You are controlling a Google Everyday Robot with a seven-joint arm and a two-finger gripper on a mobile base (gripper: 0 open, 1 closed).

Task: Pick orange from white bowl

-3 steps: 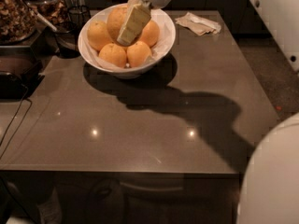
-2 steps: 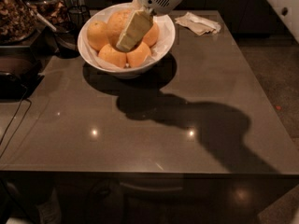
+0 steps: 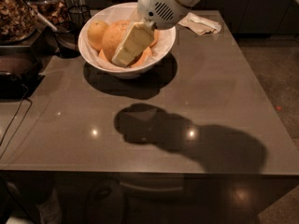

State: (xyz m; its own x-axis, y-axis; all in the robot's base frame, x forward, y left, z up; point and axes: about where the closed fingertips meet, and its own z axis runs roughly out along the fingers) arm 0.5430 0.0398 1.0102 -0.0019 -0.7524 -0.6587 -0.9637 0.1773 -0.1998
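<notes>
We look from one camera, high off the near edge of the surface (image 3: 219, 101), tilted steeply down across it at middling range. The hand (image 3: 121, 56) hangs far from us, with the bowl (image 3: 161, 55) beneath it.

Dim overhead light, glare spots and dark shadows on table (image 3: 224, 92), gripper (image 3: 122, 55) above white bowl (image 3: 161, 54)

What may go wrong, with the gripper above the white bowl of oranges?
The gripper is raised over fruit in the large glossy white bowl, so it may push the big deep-orange orange aside rather than hold it. The smaller pale yellow orange beside it might roll. Sideways pressure may slide the bowl on the dark table.
</notes>
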